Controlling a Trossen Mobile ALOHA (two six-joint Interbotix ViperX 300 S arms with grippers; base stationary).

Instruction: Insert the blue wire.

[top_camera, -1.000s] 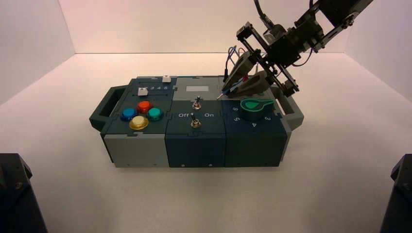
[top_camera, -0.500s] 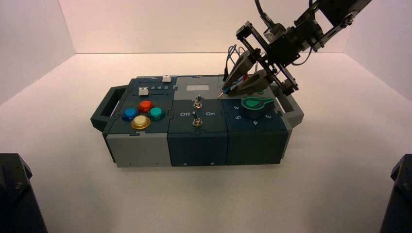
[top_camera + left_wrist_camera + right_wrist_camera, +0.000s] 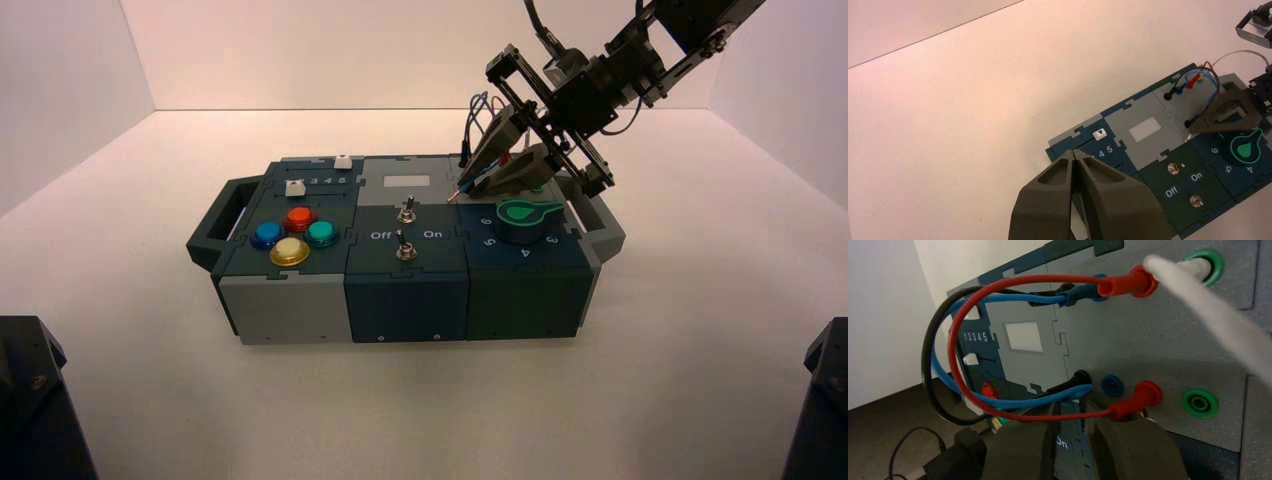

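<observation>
Blue wire (image 3: 1020, 403) loops above the box's grey panel; one end sits in the far blue socket, the other hangs free at the right gripper (image 3: 469, 189), its blue plug (image 3: 485, 175) slanting between the jaws, pin tip (image 3: 453, 198) pointing down toward the switches. We see those jaws well apart, with a clear gap; the plug lies in it, and we can't tell if either side presses on it, so we don't call it a firm grip.

We expect light, soft, springy lead; pulling on it would likely just swing the loop, so we want the plug's stiff sleeve, well behind the pin; thin pin, probably easy to skew if forced; smooth sleeve may roll.

Near blue socket (image 3: 1112, 385) looks like our target; it's bare, tight between the black plug (image 3: 1081, 378) and the red plug (image 3: 1138, 401); the black lead (image 3: 928, 357) and red lead (image 3: 954, 345) tangle round our loop, so they could snag; the pin needs turning upright first, we reckon, then lining up and a straight push.

Left gripper (image 3: 1074, 151) is idle, off the box's left side, tips together, nothing in it.
</observation>
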